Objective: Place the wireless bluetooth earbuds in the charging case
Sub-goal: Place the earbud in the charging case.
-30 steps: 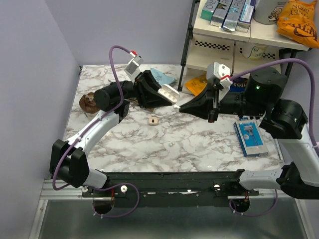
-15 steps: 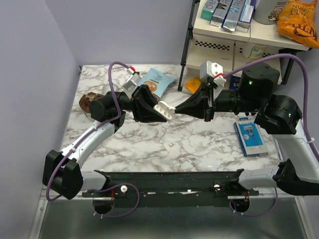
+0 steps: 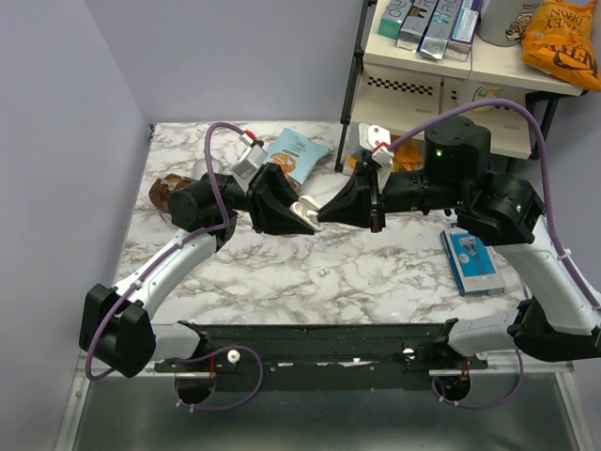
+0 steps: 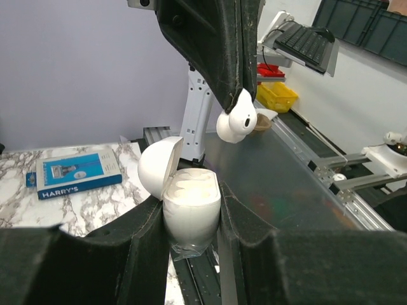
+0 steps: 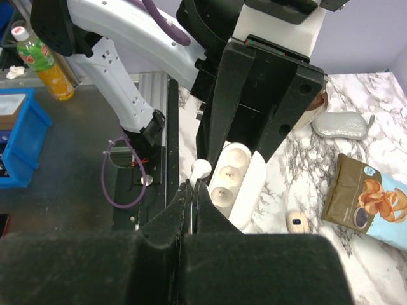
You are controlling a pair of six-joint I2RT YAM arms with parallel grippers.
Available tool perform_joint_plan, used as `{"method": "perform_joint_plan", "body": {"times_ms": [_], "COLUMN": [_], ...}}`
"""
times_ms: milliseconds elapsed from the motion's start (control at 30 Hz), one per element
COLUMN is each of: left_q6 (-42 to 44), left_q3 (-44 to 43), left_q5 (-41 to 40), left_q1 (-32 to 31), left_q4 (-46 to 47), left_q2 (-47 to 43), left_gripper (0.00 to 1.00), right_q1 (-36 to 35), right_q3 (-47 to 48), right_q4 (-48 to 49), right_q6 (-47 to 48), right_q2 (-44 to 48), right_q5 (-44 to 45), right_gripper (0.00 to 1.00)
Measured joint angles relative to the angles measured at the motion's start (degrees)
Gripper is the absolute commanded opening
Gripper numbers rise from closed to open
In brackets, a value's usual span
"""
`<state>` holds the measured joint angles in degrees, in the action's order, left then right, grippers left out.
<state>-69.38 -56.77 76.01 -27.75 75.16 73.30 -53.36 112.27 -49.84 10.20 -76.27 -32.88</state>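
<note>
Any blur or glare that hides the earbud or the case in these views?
Top external: evenly lit and sharp, but the charging case is tiny in frame. Left wrist: case and earbud crisp, whites slightly washed out. Right wrist: near jaws dark and soft, case in focus.

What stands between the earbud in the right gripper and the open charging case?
Nothing visible. The right gripper holds the earbud close to the open charging case, clamped in the left gripper, its lid swung aside.

1. Marble table (image 3: 394,282), white with grey veins.
2. Snack bag (image 3: 299,153) at 11 o'clock.
3. Brown lump (image 3: 166,192) at 9 o'clock, by the edge.
4. Razor box (image 3: 472,262) at 3 o'clock, flat.
5. Tiny white bud (image 3: 322,273) at 6 o'clock.
6. Oval piece (image 5: 296,221) near the bag.
</note>
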Motion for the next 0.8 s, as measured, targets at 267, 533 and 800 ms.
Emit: {"method": "perform_joint_plan", "body": {"times_ms": [267,533,800], "left_q6": [3.0,8.9,21.4], "left_q3": [0.8,2.9,3.6], "left_q5": [0.6,0.7,0.5], "left_q1": [-1.0,-1.7,-2.4], "left_q4": [0.0,-1.6,-15.4], "left_q2": [-0.2,-2.9,-6.5], "left_gripper": [0.00,0.00,0.00], "right_q1": [-0.2,-0.3,-0.7], "right_q3": [-1.8,-2.0,-2.4], "right_q4": [0.0,0.0,0.0], "right_q6": [0.4,0.4,0.4], "right_q2": [-0.7,-1.7,-1.9], "right_q5": [0.0,0.1,0.9], "right_gripper": [0.01,0.01,0.01]}}
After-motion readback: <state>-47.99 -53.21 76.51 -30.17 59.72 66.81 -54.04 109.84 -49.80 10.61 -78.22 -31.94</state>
